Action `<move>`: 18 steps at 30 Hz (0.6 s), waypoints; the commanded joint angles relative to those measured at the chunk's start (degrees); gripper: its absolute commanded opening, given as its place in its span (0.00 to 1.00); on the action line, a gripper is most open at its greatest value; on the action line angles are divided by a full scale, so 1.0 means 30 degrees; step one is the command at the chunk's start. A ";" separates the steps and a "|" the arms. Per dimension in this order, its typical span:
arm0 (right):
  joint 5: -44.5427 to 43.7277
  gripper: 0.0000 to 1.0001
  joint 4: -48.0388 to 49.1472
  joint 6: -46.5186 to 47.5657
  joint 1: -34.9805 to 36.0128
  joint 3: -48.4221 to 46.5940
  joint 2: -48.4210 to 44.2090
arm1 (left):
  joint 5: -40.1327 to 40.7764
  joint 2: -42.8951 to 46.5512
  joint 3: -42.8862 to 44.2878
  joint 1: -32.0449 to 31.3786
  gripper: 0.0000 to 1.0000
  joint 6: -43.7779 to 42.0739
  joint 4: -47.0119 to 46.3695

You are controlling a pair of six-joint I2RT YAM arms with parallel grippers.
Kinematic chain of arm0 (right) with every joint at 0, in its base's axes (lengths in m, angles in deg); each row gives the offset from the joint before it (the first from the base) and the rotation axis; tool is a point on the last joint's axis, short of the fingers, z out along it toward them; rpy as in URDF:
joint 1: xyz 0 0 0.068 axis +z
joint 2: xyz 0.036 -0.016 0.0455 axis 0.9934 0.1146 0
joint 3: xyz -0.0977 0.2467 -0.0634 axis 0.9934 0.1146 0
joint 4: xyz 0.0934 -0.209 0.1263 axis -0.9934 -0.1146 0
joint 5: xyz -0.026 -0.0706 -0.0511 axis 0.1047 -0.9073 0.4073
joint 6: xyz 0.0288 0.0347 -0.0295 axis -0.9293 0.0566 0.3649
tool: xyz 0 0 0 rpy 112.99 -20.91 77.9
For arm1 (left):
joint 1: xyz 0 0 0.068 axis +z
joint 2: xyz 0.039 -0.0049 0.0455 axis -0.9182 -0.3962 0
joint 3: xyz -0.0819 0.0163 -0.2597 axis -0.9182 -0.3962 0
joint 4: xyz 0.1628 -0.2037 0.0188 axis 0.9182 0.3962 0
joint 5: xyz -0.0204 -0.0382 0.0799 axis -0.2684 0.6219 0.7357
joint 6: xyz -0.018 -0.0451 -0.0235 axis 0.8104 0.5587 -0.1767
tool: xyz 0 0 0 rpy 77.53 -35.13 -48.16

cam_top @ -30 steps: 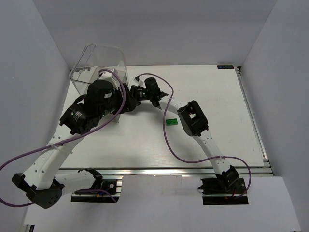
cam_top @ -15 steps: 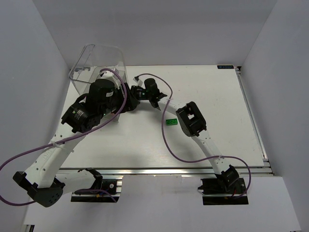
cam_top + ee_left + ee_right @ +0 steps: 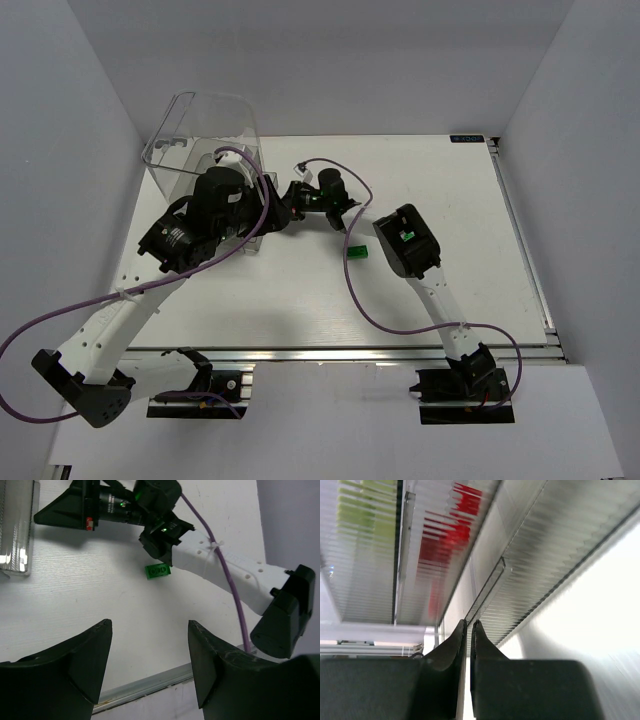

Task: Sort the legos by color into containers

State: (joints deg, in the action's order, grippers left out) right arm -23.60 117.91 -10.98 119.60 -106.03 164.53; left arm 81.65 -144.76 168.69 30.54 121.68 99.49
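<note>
Beside right arm (image 3: 408,243): green lego (image 3: 356,251) | left arm (image 3: 192,228) overlaps bin (image 3: 205,120)

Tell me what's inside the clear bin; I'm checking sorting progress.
Through the clear bin wall: a blurred yellow-green patch and a red patch, a divider between. Single bricks cannot be told; from above, the left arm covers much of it.
</note>
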 commanded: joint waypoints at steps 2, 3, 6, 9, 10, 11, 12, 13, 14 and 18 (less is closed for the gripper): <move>0.0276 0.00 0.2116 0.0924 -0.1338 0.2499 -0.1809 | -0.0234 0.0314 -0.0558 -0.0031 0.72 0.0085 -0.1172; 0.0335 0.00 0.2262 0.0982 -0.1629 0.2943 -0.2304 | -0.0233 0.0285 -0.0617 -0.0031 0.72 -0.0002 -0.1318; 0.1035 0.00 0.2557 0.1274 -0.2158 0.4289 -0.3096 | -0.0233 0.0051 -0.0734 -0.0031 0.72 -0.0149 -0.1494; 0.2001 0.07 0.2470 0.1509 -0.2598 0.4791 -0.3479 | -0.0263 -0.0154 -0.0881 -0.0031 0.73 -0.0180 -0.1728; 0.2499 0.28 0.2411 0.1510 -0.2802 0.4677 -0.3451 | -0.0263 -0.0213 -0.1055 -0.0031 0.73 -0.0150 -0.1816; 0.3171 0.42 0.2439 0.1655 -0.2775 0.4386 -0.3190 | -0.0321 -0.0272 -0.1115 -0.0031 0.73 -0.0121 -0.1991; 0.4570 0.59 0.2237 0.1860 -0.2832 0.3542 -0.3014 | -0.0379 -0.0417 -0.1174 -0.0031 0.74 -0.0034 -0.2109; 0.5019 0.64 0.2090 0.1920 -0.2949 0.3243 -0.2925 | -0.0438 -0.0506 -0.1261 -0.0031 0.74 -0.0004 -0.2197; 0.5603 0.65 0.1885 0.2036 -0.3008 0.3211 -0.3156 | -0.0584 -0.0565 -0.1262 -0.0031 0.75 0.0055 -0.2517; 0.6663 0.62 -0.2906 0.7312 -0.3505 0.2979 -0.4678 | -0.0876 -0.1295 -0.1204 -0.0031 0.68 0.0377 -0.3543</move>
State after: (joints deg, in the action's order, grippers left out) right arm -9.37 117.85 -1.97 109.68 -94.03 156.33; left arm 80.42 -147.93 165.34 30.54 122.14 92.65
